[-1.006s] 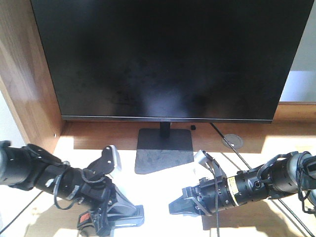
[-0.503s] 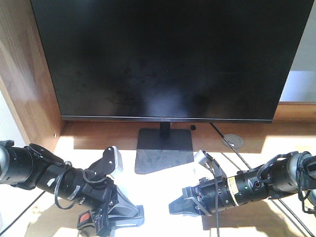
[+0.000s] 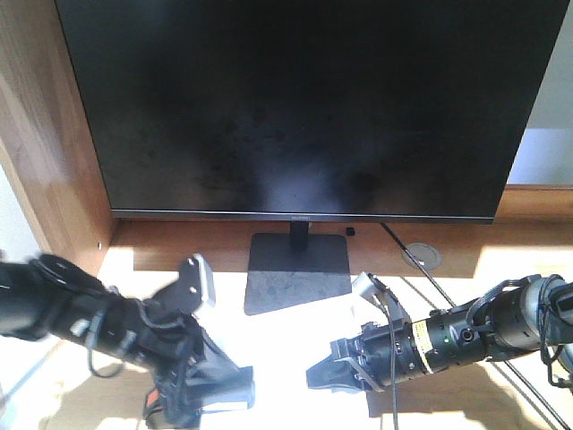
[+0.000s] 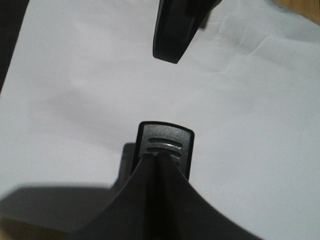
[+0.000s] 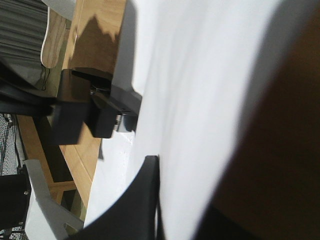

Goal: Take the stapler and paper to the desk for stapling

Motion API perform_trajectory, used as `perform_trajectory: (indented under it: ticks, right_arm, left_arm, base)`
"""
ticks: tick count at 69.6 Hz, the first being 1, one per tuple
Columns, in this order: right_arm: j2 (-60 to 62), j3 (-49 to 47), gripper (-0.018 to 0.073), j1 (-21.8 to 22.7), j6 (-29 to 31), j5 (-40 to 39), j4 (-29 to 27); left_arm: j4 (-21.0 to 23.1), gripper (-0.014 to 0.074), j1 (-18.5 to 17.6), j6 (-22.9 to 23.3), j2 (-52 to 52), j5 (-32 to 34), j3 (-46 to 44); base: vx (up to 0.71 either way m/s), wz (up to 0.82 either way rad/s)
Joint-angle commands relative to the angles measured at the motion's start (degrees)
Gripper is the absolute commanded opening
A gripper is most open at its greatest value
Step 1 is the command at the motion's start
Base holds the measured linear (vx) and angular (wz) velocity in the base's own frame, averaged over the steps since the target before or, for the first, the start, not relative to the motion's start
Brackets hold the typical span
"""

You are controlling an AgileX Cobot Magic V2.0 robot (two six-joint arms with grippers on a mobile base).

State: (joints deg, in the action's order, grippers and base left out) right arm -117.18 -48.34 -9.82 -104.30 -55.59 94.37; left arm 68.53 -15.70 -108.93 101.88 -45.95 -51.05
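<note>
Stapling is the step I judge to be in hand: my left end effector [image 3: 201, 394] is closed around the black stapler with its orange-red patch [image 3: 154, 395], low over the plain white paper sheet [image 4: 75, 75] on the light wood-grain bench [image 3: 501, 394]. My right end effector [image 3: 324, 374] is down at the sheet's far side; whether it pinches the sheet I cannot tell. I'd hold the sheet flat, feed its edge squarely into the stapler's mouth, then press slowly.

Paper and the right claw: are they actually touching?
Touching. The right wrist view shows a finger of the right gripper lying flat against the paper, no gap between them.
</note>
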Motion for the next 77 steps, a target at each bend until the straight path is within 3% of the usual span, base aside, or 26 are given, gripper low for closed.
perform_trajectory:
  ticks: [1, 13, 21, 31, 37, 46, 57, 72, 77]
  right_arm:
    - [2.3, -1.0, 0.0, 0.1, 0.3, -2.9, -1.3]
    - [2.3, -1.0, 0.0017, 0.1, 0.3, -3.4, -1.3]
    - [2.3, -1.0, 0.0083, 0.1, 1.0, -3.5, -1.4]
    - [2.3, -1.0, 0.0286, 0.1, 0.6, -3.9, -1.8]
    - [2.4, -1.0, 0.0463, 0.1, 0.2, -3.9, -2.0]
    - [3.2, -1.0, 0.0609, 0.1, 0.2, -3.2, -2.0]
    - [6.4, -1.0, 0.0595, 0.1, 0.2, -0.7, -0.5]
    - [12.1, -1.0, 0.0539, 0.1, -4.3, 9.8, 7.8]
    - [13.9, -0.6, 0.0539, 0.1, -5.2, 13.1, 7.9]
  left_arm:
    - [1.5, -0.0006, -0.3, 0.2, -5.5, -1.4, -0.6]
    - [1.5, -0.0006, -0.3, 0.2, -9.2, -1.2, -0.6]
    - [1.5, -0.0006, -0.3, 0.2, -9.9, -1.2, -0.6]
    - [1.5, -0.0006, -0.3, 0.4, -9.9, -1.4, -0.6]
    - [1.5, -0.0006, -0.3, 0.7, -10.1, -1.9, -0.6]
    - [1.5, -0.0006, -0.3, 0.7, -10.1, -3.4, -0.6]
    - [1.5, -0.0006, -0.3, 1.2, -10.1, -5.0, -0.6]
    - [1.5, -0.0006, -0.3, 7.2, -10.1, -5.6, -0.6]
    - [1.3, -0.0006, -0.3, 9.1, -10.1, -5.2, -0.6]
  base:
    - [0.0, 0.0]
    - [0.0, 0.0]
    - [0.0, 0.0]
    - [0.0, 0.0]
    - [0.0, 0.0]
    - [0.0, 0.0]
    - [0.0, 0.0]
    - [0.0, 0.0]
    - [0.0, 0.0]
